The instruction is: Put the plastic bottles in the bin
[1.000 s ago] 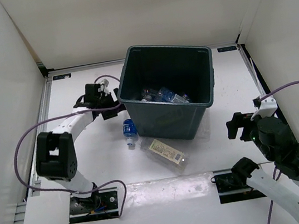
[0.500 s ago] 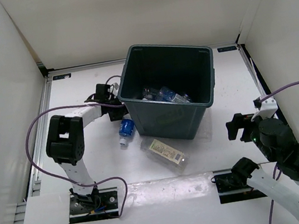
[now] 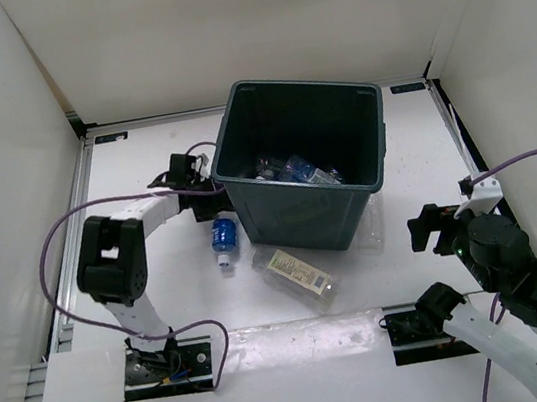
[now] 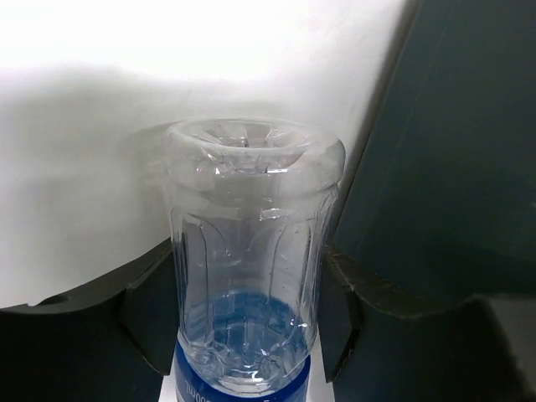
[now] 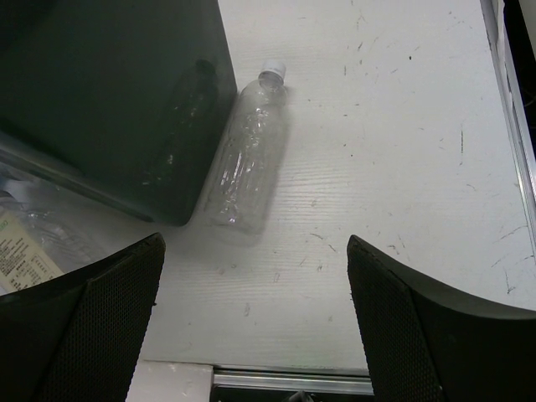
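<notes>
A clear bottle with a blue label (image 3: pixel 223 236) lies on the table just left of the bin (image 3: pixel 345 119), cap toward me. My left gripper (image 3: pixel 210 213) is shut on its base end; in the left wrist view both fingers press the blue-labelled bottle (image 4: pixel 251 243) with the bin wall (image 4: pixel 452 167) at its right. A cream-labelled bottle (image 3: pixel 299 272) lies in front of the bin. A clear white-capped bottle (image 5: pixel 247 159) lies against the bin's right side (image 5: pixel 109 92). My right gripper (image 5: pixel 255 318) hangs open above the table, short of that bottle. Several bottles (image 3: pixel 295 172) lie inside the bin.
White walls enclose the table on three sides. My right gripper (image 3: pixel 429 227) sits near the right wall, and a metal rail (image 5: pixel 289 381) runs along the table's near edge. Purple cables loop beside both arms.
My left gripper came down from beside the bin's left rim and shut on the blue-labelled bottle, which swung a little to lie straighter. The right arm has barely moved.
</notes>
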`<state>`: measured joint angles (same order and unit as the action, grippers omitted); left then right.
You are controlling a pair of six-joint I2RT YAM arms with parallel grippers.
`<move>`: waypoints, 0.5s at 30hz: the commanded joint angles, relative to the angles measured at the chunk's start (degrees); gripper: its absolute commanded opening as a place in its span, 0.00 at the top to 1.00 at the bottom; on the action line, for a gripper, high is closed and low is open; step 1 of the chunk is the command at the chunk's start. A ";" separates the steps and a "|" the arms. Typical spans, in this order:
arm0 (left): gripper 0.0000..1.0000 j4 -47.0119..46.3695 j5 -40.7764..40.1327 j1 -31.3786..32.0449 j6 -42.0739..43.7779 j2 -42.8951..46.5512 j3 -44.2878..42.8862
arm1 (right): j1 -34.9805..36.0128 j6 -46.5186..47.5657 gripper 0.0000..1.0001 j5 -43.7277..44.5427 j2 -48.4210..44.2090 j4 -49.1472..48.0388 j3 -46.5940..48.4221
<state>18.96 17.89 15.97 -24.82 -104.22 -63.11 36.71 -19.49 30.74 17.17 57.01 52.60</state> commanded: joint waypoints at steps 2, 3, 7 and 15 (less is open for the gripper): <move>0.69 7.57 -9.35 -0.23 -1.46 15.94 2.03 | -0.32 -0.47 0.10 1.16 -0.56 -0.50 0.66; 0.69 11.15 -10.67 -0.41 -0.94 20.42 2.38 | -0.50 -0.55 0.10 1.08 -0.38 -0.50 0.75; 0.64 21.35 -16.91 -0.58 0.82 35.38 1.94 | -1.11 -0.38 0.10 0.90 0.14 -0.76 0.75; 0.63 37.54 -25.79 -2.08 4.07 60.61 -8.66 | -2.26 0.06 0.10 0.20 0.06 -1.20 0.49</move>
<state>47.46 -2.66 14.41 -22.50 -47.03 -67.00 34.48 -19.49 30.87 17.19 56.99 52.60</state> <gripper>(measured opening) 0.664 0.905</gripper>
